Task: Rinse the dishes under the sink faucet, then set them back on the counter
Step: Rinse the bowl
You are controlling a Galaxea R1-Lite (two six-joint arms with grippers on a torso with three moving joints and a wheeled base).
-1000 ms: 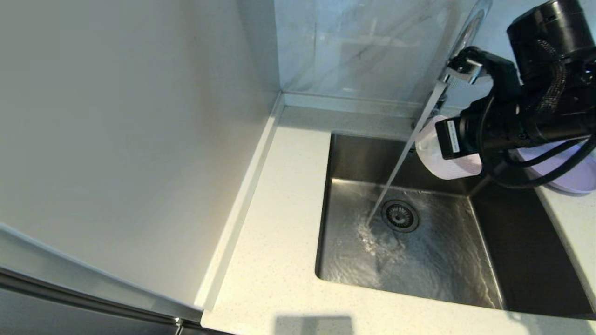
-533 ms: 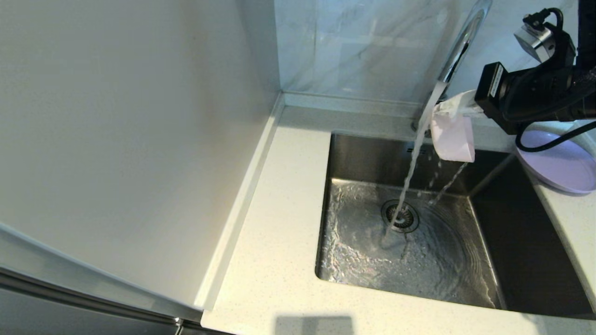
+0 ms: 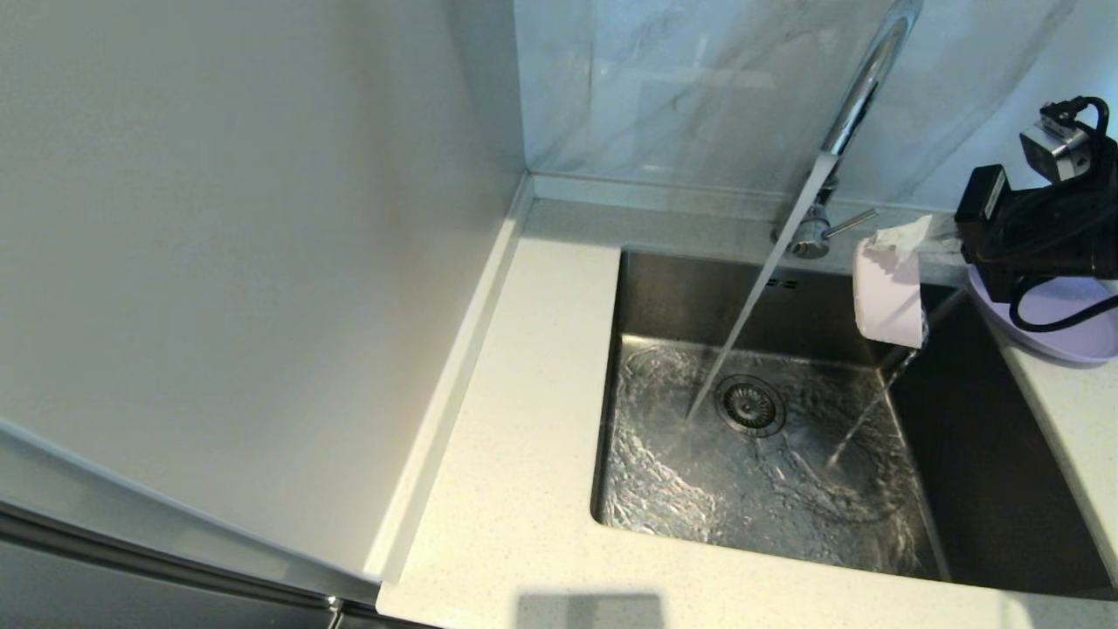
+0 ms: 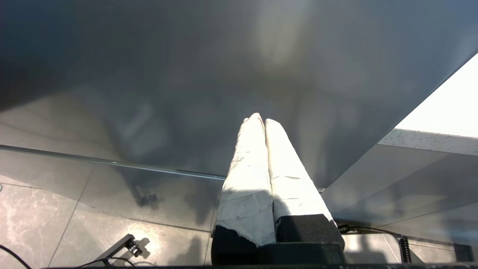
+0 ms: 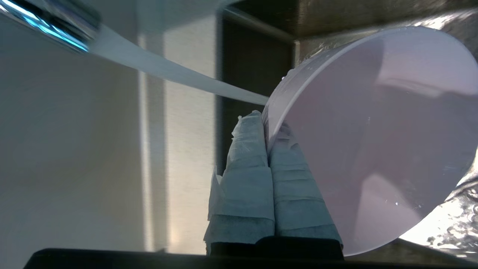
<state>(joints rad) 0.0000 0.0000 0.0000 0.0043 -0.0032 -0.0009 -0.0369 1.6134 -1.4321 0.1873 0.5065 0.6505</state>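
Item: dish rinsing at the sink, taken mid-task.

Progress. The cup (image 3: 889, 293) is held tipped over the right rear part of the sink (image 3: 961, 489), mouth downward, with a thin trickle falling from it into the basin. Judged from this, the cup's rinse is at its draining stage; setting it back remains to be done. The plate (image 3: 1070, 336) lies on the table (image 3: 515, 454) at the sink's right edge, partly hidden behind the arm; whether it has been rinsed cannot be told. The sink faucet (image 3: 860, 87) is running, its stream landing just beside the drain strainer (image 3: 750, 404), well clear of the cup. Shutting off the lever (image 3: 849, 224) would seem to be left as well.

Grippers. The right gripper (image 5: 267, 123) has its padded fingers closed together on the cup's rim, one inside and one outside. The left gripper (image 4: 261, 121) is parked away from the sink, above a tiled floor, fingers pressed together and holding nothing.

Surface. Off-white speckled stone, with a raised lip where it meets the walls. The steel basin floor is covered with rippling water.

Room. Marbled blue-white wall tiles (image 3: 681, 96) stand behind the tap; a plain pale panel (image 3: 244, 262) fills the left side.
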